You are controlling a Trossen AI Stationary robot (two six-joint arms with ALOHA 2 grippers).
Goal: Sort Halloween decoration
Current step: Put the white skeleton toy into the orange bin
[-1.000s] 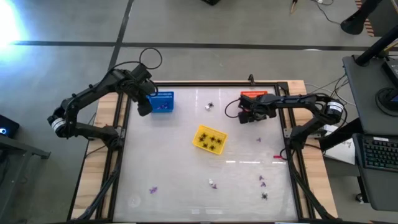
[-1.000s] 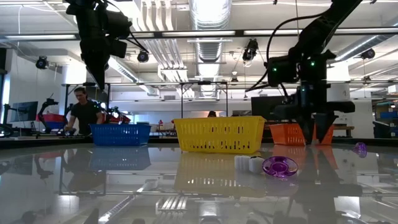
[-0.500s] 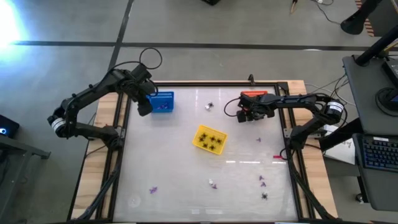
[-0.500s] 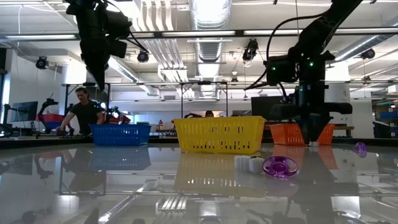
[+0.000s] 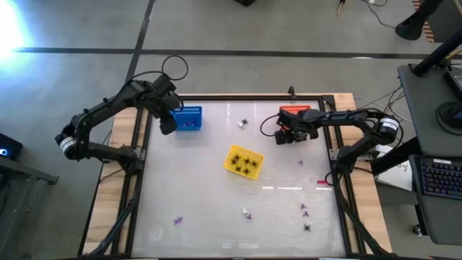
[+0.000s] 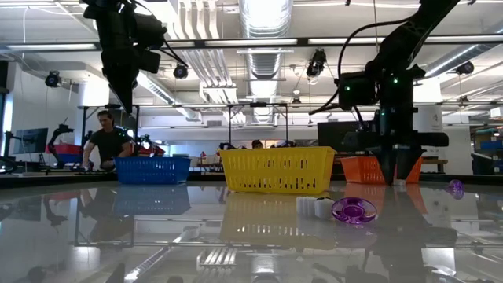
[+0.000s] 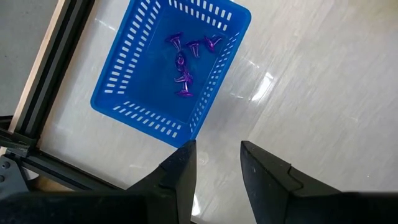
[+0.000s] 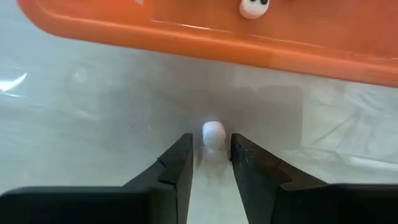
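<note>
My right gripper (image 8: 211, 155) points down at the table, just in front of the orange basket (image 8: 186, 37), and is open. A small white decoration piece (image 8: 213, 133) rests on the table between its fingertips, apart from both. Another white piece with eyes (image 8: 253, 7) lies inside the orange basket. My left gripper (image 7: 214, 163) hangs open and empty above the table beside the blue basket (image 7: 124, 93), which holds several purple pieces (image 7: 183, 65). The yellow basket (image 5: 243, 161) at mid-table holds black spider pieces.
Loose pieces lie about the table: a black and white one (image 5: 243, 123) at the far middle, purple ones (image 5: 177, 220) (image 5: 304, 210), a white one (image 5: 246, 212) and a black one (image 5: 307, 227) toward the near edge. A dark frame (image 5: 141, 144) borders the table.
My right gripper has stayed by the orange basket. Its fingers have come slightly closer together and still stand apart. The left arm has kept still.
</note>
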